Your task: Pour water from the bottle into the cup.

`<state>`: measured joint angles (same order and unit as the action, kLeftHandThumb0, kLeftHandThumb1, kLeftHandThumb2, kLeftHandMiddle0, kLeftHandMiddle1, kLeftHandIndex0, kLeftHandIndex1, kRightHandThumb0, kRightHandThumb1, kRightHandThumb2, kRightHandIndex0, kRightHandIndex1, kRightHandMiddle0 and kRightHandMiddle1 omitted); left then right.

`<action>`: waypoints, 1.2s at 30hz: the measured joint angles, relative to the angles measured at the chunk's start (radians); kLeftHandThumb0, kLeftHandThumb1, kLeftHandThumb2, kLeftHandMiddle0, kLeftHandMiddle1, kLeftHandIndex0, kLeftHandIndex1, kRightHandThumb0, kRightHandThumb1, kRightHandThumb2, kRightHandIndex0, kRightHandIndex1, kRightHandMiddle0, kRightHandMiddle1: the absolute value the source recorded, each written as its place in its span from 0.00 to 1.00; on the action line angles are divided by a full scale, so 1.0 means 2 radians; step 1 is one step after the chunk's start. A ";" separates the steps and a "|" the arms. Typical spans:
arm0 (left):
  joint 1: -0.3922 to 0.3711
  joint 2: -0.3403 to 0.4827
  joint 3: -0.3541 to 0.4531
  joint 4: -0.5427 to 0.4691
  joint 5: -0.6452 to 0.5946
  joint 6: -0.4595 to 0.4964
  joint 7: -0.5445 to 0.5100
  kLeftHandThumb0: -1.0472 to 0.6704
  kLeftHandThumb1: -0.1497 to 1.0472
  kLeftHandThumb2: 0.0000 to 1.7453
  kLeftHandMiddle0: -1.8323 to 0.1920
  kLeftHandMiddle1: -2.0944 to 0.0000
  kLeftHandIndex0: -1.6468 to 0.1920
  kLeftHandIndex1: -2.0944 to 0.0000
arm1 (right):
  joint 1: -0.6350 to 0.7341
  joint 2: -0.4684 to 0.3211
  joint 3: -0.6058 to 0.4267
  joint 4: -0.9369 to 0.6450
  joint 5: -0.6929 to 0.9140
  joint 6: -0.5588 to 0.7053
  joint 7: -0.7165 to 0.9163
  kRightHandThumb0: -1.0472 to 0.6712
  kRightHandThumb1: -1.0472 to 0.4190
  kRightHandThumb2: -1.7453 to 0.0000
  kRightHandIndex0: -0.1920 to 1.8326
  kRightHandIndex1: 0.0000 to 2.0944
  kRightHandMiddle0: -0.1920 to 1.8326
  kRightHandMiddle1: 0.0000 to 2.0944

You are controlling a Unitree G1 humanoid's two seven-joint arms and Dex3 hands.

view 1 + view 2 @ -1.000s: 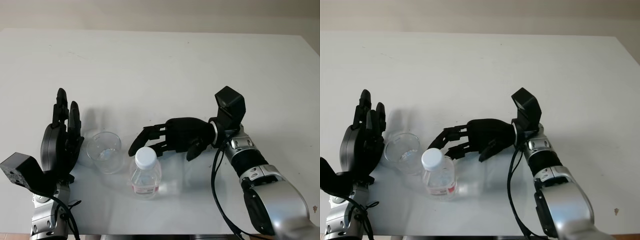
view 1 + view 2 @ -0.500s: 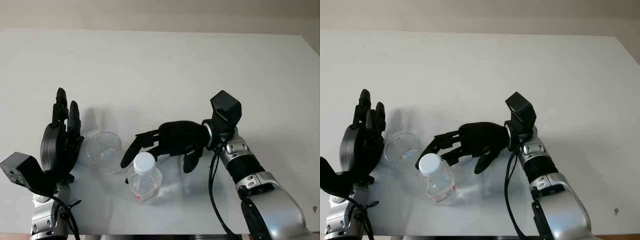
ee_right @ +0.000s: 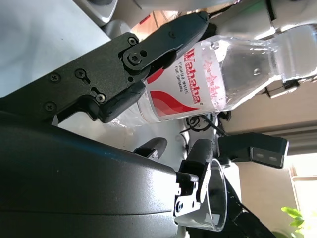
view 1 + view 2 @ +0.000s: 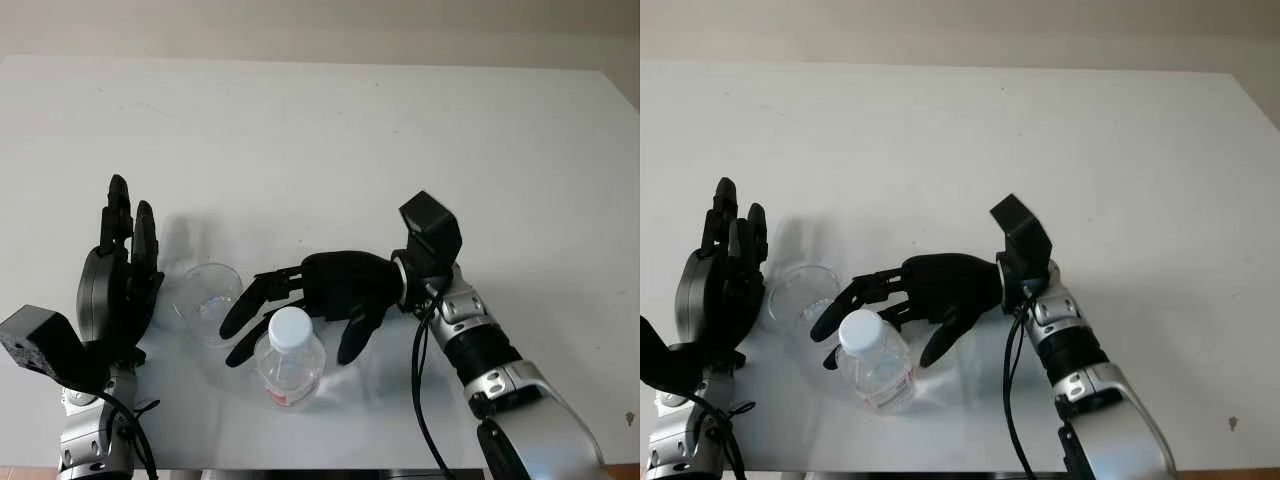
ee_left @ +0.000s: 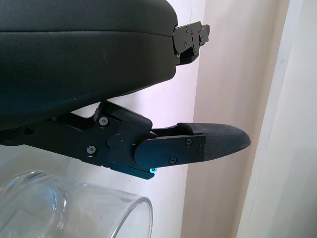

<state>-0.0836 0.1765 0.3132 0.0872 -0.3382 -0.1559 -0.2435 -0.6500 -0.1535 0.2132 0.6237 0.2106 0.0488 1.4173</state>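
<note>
White table (image 4: 330,140): bottle (image 4: 289,352) upright, right hand (image 4: 300,300) uncurled around it, not gripping; cup (image 4: 207,298) beside.

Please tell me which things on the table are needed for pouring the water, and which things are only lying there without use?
Needed for the job:
bottle, upright, white cap on
cup, clear, beside the bottle
right hand, open, reaching around the bottle
left hand, open, beside the cup

Only lying there:
nothing besides the table itself
</note>
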 measured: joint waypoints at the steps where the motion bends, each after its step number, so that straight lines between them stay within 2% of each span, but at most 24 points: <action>1: 0.000 0.000 0.000 -0.001 0.000 0.000 0.001 0.18 1.00 0.26 0.97 0.97 0.99 0.97 | 0.005 0.000 0.002 -0.008 0.000 0.000 -0.004 0.22 0.23 0.97 0.23 0.25 0.07 0.52; 10: 0.003 0.000 0.001 -0.003 0.002 0.000 0.003 0.18 1.00 0.27 0.97 0.97 0.99 0.97 | 0.023 -0.008 0.023 -0.042 -0.003 0.010 -0.013 0.27 0.25 0.97 0.24 0.35 0.09 0.55; 17: 0.004 0.000 0.002 -0.005 0.004 -0.001 0.006 0.18 1.00 0.27 0.97 0.97 0.98 0.97 | 0.010 -0.024 0.034 -0.049 -0.007 0.014 0.012 0.27 0.25 0.97 0.26 0.34 0.17 0.46; 20: 0.004 0.000 0.002 -0.007 0.005 0.000 0.007 0.18 1.00 0.27 0.97 0.97 0.99 0.97 | 0.008 -0.026 0.039 -0.045 -0.008 -0.007 0.023 0.33 0.24 0.97 0.30 0.33 0.21 0.44; 24: 0.004 0.001 0.003 -0.007 0.005 0.000 0.007 0.19 1.00 0.26 0.97 0.97 0.98 0.97 | 0.002 -0.028 0.040 -0.034 -0.011 -0.033 0.033 0.45 0.21 0.96 0.37 0.37 0.27 0.45; 26: 0.004 0.002 0.004 -0.007 0.004 0.001 0.007 0.19 1.00 0.26 0.97 0.97 0.98 0.97 | 0.000 -0.029 0.039 -0.025 -0.011 -0.054 0.039 0.46 0.19 0.96 0.39 0.39 0.29 0.46; 30: 0.004 0.002 0.006 -0.007 0.001 0.003 0.006 0.19 1.00 0.26 0.97 0.97 0.98 0.97 | 0.000 -0.028 0.038 -0.016 -0.009 -0.092 0.040 0.44 0.15 0.97 0.37 0.54 0.30 0.56; 36: 0.004 0.002 0.007 -0.008 -0.001 0.002 0.002 0.20 1.00 0.27 0.97 0.97 0.98 0.97 | 0.016 -0.027 0.037 -0.033 -0.006 -0.097 0.008 0.42 0.16 0.97 0.36 0.75 0.34 0.74</action>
<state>-0.0756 0.1806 0.3281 0.0720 -0.3398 -0.1511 -0.2391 -0.6174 -0.2078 0.2881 0.5587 0.1988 -0.1453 1.4333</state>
